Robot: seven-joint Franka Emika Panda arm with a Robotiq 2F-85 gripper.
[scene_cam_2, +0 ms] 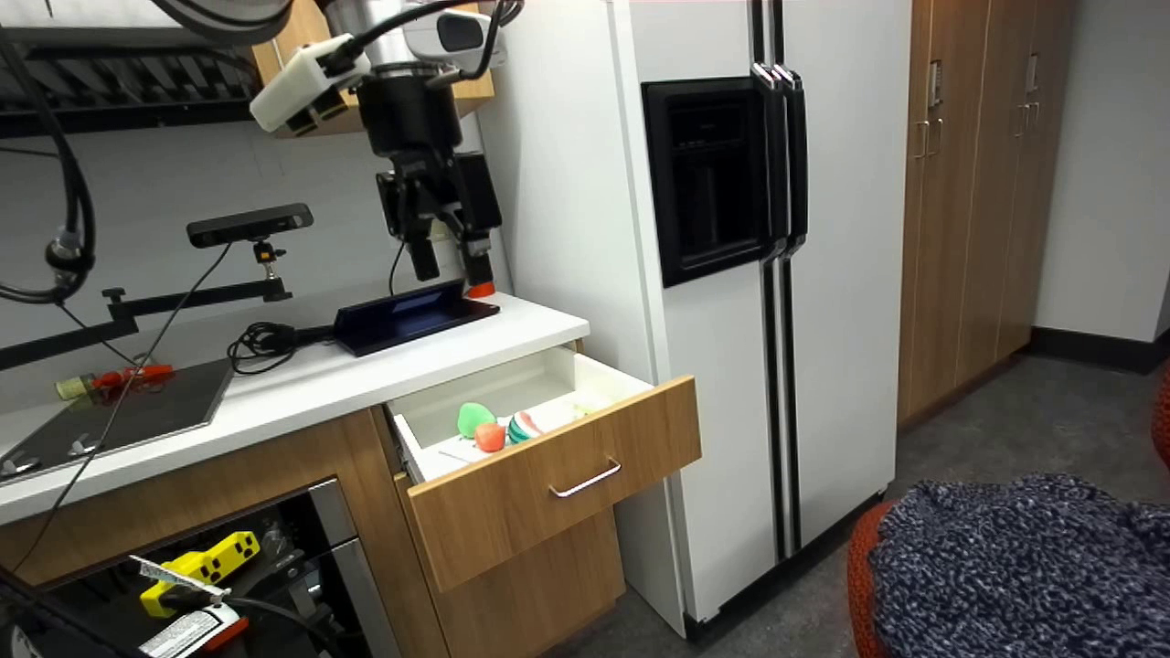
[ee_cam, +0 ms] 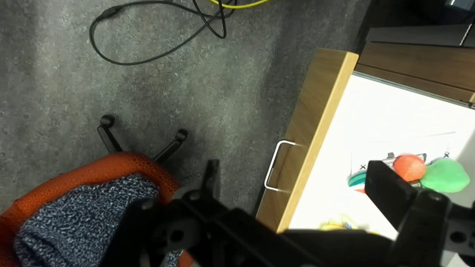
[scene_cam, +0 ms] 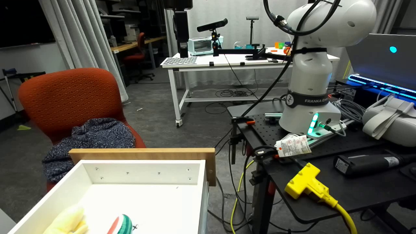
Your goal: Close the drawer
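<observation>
Nearest, along the bottom of the wrist view, the claw (ee_cam: 293, 167) has its fingers (ee_cam: 389, 191) spread wide and has hold of nothing. Beyond it the drawer (ee_cam: 345, 137) fills much of the right half, pulled well out, its pale handle (ee_cam: 273, 163) lying in the picture between them. I take the step in hand to be the approach: the claw is well apart from the drawer, the closing push not yet made. The next move likely calls for lowering the claw to the outer side of the drawer front (ee_cam: 310, 111), then pressing it towards the cabinet (scene_cam_2: 548, 589) without catching the handle.

At the bottom of an exterior view, the front inner wall (scene_cam: 143, 171) faces the camera and the handle is out of sight; only a yellow toy (scene_cam: 66, 221) and a striped toy (scene_cam: 120, 224) come within the frame. The wrist view also has a red toy (ee_cam: 409, 167) and a green toy (ee_cam: 444, 175) at right. In an exterior view the worktop (scene_cam_2: 535, 324) lies centre left; the refrigerator (scene_cam_2: 713, 366), upper middle, is seen nowhere else
</observation>
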